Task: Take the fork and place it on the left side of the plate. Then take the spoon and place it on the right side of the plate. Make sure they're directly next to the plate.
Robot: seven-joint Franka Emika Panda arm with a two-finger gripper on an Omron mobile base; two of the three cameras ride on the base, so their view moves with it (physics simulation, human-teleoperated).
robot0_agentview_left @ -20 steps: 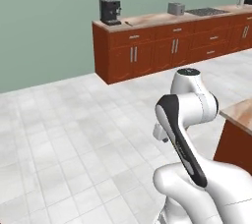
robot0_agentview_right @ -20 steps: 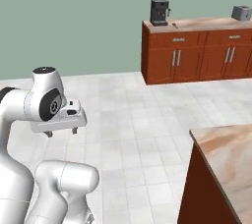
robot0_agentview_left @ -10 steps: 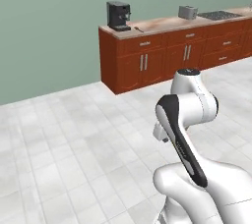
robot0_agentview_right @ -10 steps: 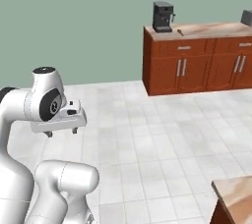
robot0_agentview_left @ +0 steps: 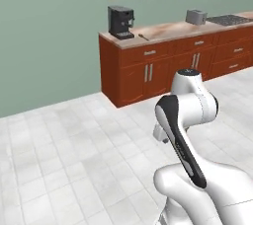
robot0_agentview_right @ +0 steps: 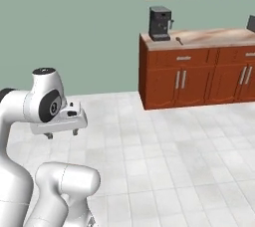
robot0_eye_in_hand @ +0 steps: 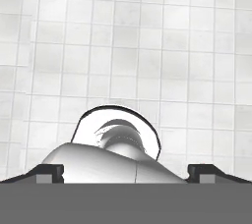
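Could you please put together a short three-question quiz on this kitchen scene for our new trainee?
1. True or false: the coffee machine stands at the left end of the counter, as the left base view shows it.
2. Multiple choice: what lies below the gripper in the hand view? A) a wooden worktop B) pale floor tiles C) a sink
3. Short answer: what small thing lies on the counter just right of the coffee machine?

Key:
1. True.
2. B.
3. A slim dark utensil; too small to tell which kind.
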